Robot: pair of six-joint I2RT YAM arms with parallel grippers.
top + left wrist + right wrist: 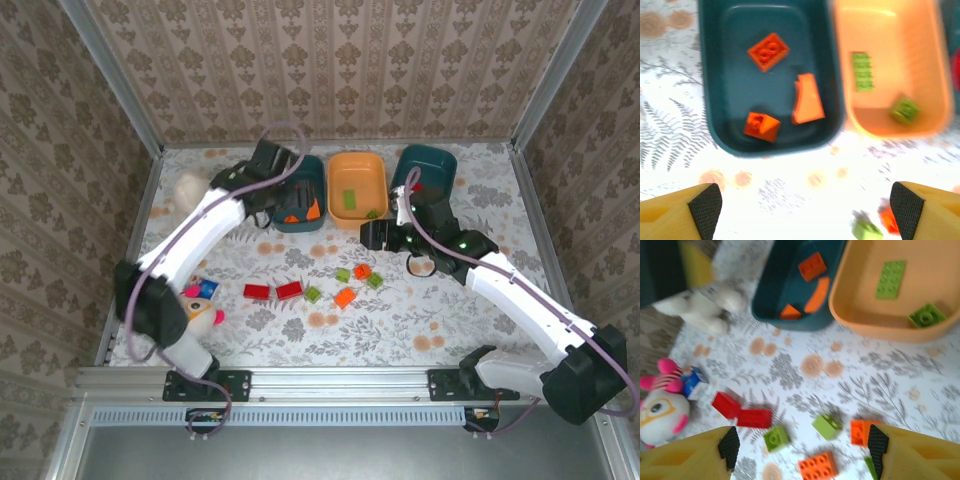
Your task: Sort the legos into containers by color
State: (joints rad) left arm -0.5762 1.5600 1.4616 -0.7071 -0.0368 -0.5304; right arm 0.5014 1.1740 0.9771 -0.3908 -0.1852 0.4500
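Overhead, finds bare table [420, 320] between loose legos [344, 296] and the near rail [330, 378]. Hangs left gripper [805, 205] wide, empty, just short of the teal bin [710, 100], three orange bricks [768, 51] inside. Spreads right gripper [803, 445] wide, empty, above the legos; from that wrist, catches a plush toy [660, 415] beside red bricks [755, 417].

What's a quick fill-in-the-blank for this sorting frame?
1. The left teal bin holds ___ orange bricks.
2. Both bricks in the orange bin are ___.
3. Near the pink plush, two ___ bricks lie on the table.
4. The left gripper is ___, holding nothing.
Missing: three; green; red; open.
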